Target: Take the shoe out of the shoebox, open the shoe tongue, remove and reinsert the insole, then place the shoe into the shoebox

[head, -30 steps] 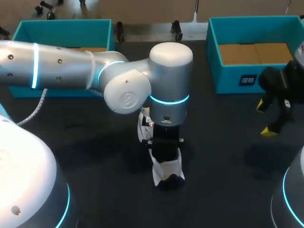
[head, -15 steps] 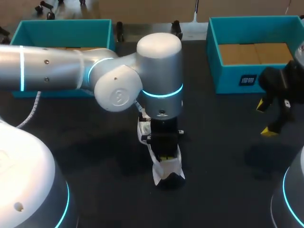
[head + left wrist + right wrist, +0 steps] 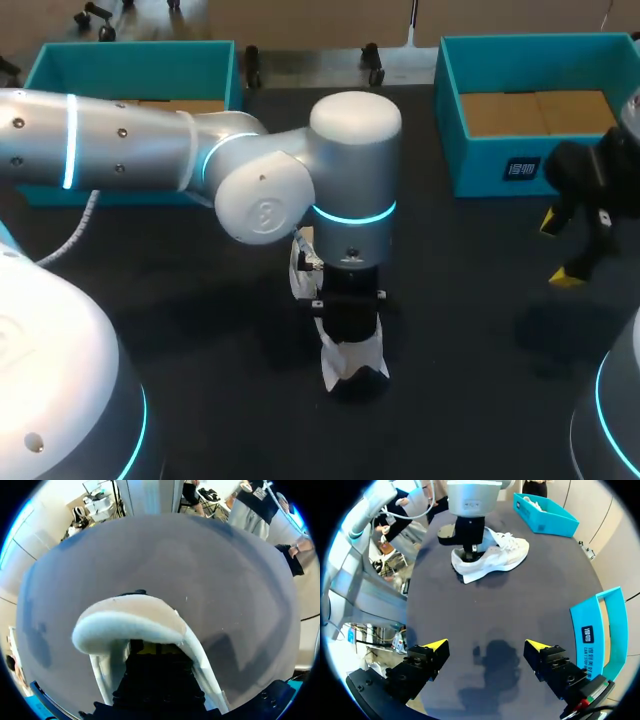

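A white shoe point(image 3: 355, 362) stands on its sole on the dark table, at the middle. My left gripper point(image 3: 347, 330) points straight down into the shoe's opening. In the left wrist view the padded heel collar point(image 3: 130, 625) arches over my left gripper point(image 3: 156, 650), whose yellow tips sit close together deep inside the shoe. What they touch is hidden. The right wrist view shows the shoe point(image 3: 495, 555) with the left gripper point(image 3: 470, 550) in it, far ahead of my right gripper point(image 3: 486, 645). My right gripper point(image 3: 558, 250) hangs open and empty at the table's right side.
A teal shoebox point(image 3: 455, 110) with a brown cardboard floor stands at the back right. A second teal box point(image 3: 130, 60) stands at the back left. Bare dark table point(image 3: 480, 330) lies between the shoe and my right gripper.
The left arm's wrist shifted left and up half a second ago, then came back down to where it was. Its gripper stayed in the shoe. The right arm has not moved.
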Tool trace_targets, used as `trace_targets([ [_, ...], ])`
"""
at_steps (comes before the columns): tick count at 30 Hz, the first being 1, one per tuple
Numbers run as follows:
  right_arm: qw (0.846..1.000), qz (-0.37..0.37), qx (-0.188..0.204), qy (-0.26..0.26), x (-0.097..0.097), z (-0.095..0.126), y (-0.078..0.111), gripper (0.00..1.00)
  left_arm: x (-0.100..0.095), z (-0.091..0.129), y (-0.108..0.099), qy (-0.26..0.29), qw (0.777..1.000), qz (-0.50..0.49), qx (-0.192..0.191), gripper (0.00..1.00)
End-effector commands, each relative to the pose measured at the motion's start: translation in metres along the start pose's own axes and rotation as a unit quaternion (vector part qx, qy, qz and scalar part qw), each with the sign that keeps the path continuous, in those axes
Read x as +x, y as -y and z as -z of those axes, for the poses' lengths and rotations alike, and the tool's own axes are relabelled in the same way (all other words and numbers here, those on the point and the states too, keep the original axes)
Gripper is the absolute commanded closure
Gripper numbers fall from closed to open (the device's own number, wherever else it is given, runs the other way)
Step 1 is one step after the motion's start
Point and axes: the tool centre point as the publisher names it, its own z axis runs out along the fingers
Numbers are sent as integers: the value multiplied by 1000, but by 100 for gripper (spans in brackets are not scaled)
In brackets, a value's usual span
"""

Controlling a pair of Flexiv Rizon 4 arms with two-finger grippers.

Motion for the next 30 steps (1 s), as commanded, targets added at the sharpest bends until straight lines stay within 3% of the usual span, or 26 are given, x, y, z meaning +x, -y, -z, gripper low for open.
trace_targets([
  [1, 1000, 0, 1, 1, 1, -1, 0, 0, -2, -18, -9, -1, 999, 19, -33, 100],
  [8, 1000, 0, 1, 1, 1, -1, 0, 0, 0, 11, -11, 28, 998, 29, -53, 100],
  [14, 1000, 0, 1, 1, 1, -1, 0, 0, -5, 22, -6, 39, 997, 33, -65, 100],
  [21, 1000, 0, 1, 1, 1, -1, 0, 0, -13, 6, -2, 27, 998, 22, -48, 100],
  [25, 1000, 0, 1, 1, 1, -1, 0, 0, -12, -6, -7, 11, 998, 34, -56, 100],
  [30, 1000, 0, 1, 1, 1, -1, 0, 0, -5, -3, -17, 10, 996, 51, -68, 100],
])
